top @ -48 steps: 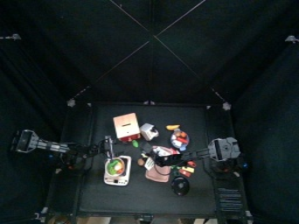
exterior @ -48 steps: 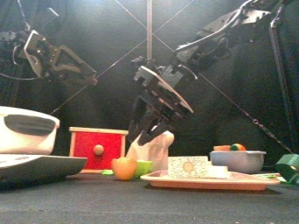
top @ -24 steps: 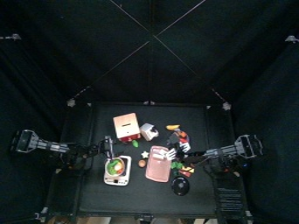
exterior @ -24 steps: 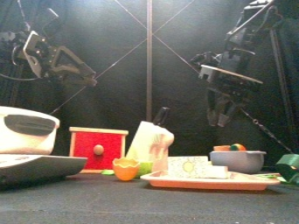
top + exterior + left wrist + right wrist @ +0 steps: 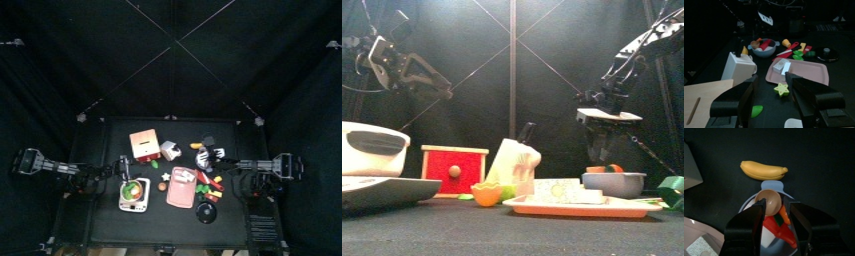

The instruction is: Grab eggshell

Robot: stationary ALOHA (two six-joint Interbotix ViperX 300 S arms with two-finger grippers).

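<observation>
Top view: the right hand (image 5: 214,163) is seen over the cluttered black table (image 5: 100,140).

Front view: it hangs above a grey bowl (image 5: 613,183).

Right wrist view: its jaws are held apart around the pale brown eggshell (image 5: 770,202), which lies in that bowl beside a yellow banana (image 5: 763,170).

Left wrist view: the left hand (image 5: 775,99) is held parted.
</observation>
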